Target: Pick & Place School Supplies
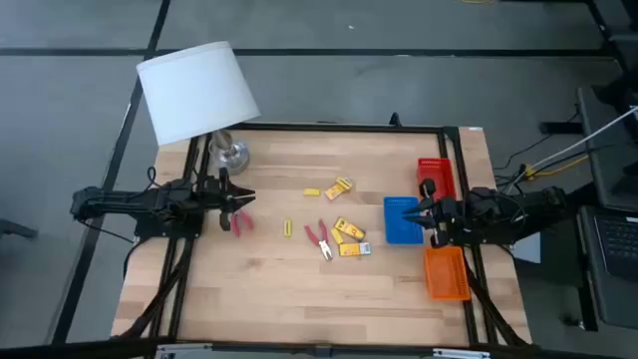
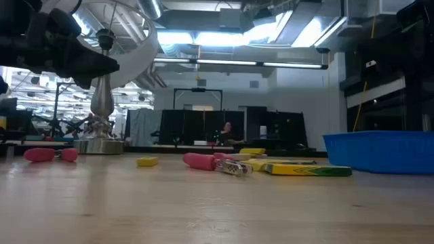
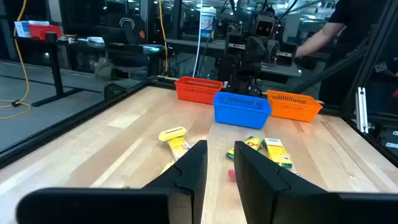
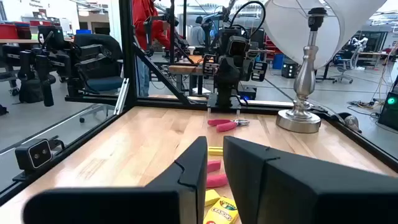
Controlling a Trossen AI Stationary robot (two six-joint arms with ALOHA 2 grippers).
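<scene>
Pale wood-grain tabletop (image 1: 249, 289) — flat yellow packs (image 1: 349, 232), red-handled pliers (image 1: 318, 239).

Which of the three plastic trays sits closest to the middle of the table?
The blue plastic tray. It sits inward of the red plastic tray and the orange plastic tray, which both lie along the table's right edge, and is nearest the yellow packs.

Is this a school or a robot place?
Probably a robot lab: two robot arms at a framed wooden table, more robot rigs in the room behind, and bright ceiling lights over a big open workshop.
</scene>
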